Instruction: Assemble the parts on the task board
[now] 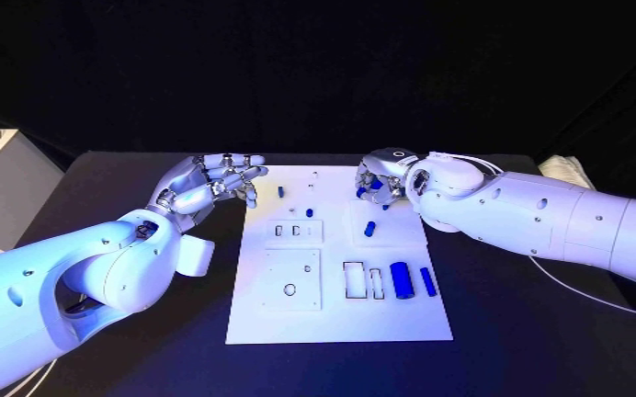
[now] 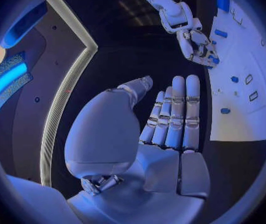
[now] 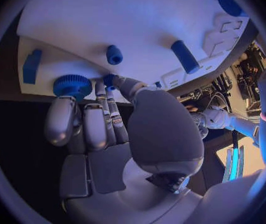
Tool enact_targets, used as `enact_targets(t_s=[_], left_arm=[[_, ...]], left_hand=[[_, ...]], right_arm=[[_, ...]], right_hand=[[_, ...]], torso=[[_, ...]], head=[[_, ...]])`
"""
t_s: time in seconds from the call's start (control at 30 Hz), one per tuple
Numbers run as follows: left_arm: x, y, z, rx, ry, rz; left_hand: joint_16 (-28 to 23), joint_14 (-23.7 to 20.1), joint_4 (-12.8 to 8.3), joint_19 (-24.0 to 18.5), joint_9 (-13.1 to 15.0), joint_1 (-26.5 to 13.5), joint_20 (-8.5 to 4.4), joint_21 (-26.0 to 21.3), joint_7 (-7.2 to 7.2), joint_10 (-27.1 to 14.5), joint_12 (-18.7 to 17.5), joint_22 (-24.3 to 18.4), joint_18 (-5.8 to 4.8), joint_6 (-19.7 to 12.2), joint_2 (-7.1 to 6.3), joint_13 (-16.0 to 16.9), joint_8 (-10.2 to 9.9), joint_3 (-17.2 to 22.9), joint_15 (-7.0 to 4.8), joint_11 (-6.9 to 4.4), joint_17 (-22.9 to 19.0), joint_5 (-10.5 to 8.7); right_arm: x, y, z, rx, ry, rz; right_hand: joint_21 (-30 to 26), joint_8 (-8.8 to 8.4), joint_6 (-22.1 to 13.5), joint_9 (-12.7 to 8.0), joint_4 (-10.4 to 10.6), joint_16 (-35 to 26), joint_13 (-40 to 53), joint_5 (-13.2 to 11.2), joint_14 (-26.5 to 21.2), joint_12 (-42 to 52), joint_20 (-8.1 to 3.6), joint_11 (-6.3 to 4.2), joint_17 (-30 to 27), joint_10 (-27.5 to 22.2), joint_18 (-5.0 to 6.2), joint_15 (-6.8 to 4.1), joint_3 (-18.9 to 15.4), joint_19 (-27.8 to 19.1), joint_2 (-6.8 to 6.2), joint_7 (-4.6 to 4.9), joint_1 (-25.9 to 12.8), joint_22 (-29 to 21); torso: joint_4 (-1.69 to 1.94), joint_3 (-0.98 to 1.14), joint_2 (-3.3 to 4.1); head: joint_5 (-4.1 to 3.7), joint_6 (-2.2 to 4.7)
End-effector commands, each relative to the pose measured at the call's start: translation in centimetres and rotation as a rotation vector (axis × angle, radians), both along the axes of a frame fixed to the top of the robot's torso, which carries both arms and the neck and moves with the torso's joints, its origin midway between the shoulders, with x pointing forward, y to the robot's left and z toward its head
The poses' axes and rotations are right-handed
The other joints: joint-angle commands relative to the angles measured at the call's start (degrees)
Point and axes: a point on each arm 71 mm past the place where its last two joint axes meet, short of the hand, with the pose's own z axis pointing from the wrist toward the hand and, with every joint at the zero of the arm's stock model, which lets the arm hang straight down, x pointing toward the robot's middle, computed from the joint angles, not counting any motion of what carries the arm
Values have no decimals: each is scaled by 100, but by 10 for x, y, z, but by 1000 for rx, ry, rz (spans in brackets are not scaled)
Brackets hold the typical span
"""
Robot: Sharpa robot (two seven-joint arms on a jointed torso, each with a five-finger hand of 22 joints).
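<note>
Two hands we see at the task board (image 1: 258, 319) far edge, left hand (image 1: 212, 184) released, right hand (image 1: 378, 183) seemingly pinching a blue part (image 1: 375, 183).

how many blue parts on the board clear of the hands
5: a small block and a small peg far back, a cylinder mid-way, a thick cylinder and a thin bar near right. More blue shows at the right hand.

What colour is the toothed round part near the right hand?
Blue; the gear shows best in the right wrist view.
</note>
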Motion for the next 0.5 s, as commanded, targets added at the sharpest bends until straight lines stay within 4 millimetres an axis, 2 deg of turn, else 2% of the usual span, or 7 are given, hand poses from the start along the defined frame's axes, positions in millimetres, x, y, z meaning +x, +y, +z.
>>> enact_targets(t_s=[0.03,0.3,0.4,0.43,0.5], left_arm=[[0,-1,2,-10,-1,-18],[1,-1,2,-8,2,-17],[1,-1,1,-7,3,-18],[1,-1,1,-7,3,-18],[1,-1,1,-6,4,-18]], left_hand=[[18,-32,-8,-54,7,-57,0,19,67,-39,20,9,36,-24,3,6,-22,32,5,-10,9,-21],[26,-39,-7,-57,8,-55,1,25,68,-42,20,11,36,-27,8,7,-23,38,6,-8,11,-20],[26,-39,-7,-57,8,-55,1,25,68,-42,20,11,36,-27,8,7,-23,38,6,-8,11,-20],[26,-39,-7,-57,8,-55,1,25,68,-42,20,11,36,-27,8,7,-23,38,6,-8,11,-20],[26,-39,-7,-57,8,-55,1,25,68,-42,20,11,36,-27,8,7,-23,38,6,-8,11,-20]], right_arm=[[-1,2,2,26,-17,11],[-2,4,3,48,-34,8],[-2,4,5,58,-47,2],[-2,4,5,63,-53,-1],[-2,4,6,72,-68,-8]], right_hand=[[28,25,38,10,-8,35,8,24,174,24,-6,0,5,44,-79,-43,41,55,37,4,0,35],[101,40,50,31,1,45,24,40,170,31,-14,-13,0,110,-97,-54,71,92,36,-4,4,136],[197,85,97,77,-19,64,53,53,167,38,-35,-45,1,212,-119,-79,152,138,83,-31,66,270],[247,151,177,134,-92,85,85,-166,169,50,-64,-78,12,312,-128,-112,290,158,173,-63,195,340],[336,205,234,188,-153,124,110,-161,180,52,-80,-105,56,377,-151,-130,374,202,222,-86,267,466]], torso=[[-3,-4,14],[7,-7,25],[12,-9,29],[13,-10,30],[12,-10,34]], head=[[-6,0],[-13,6],[-12,8],[-12,7],[-12,6]])
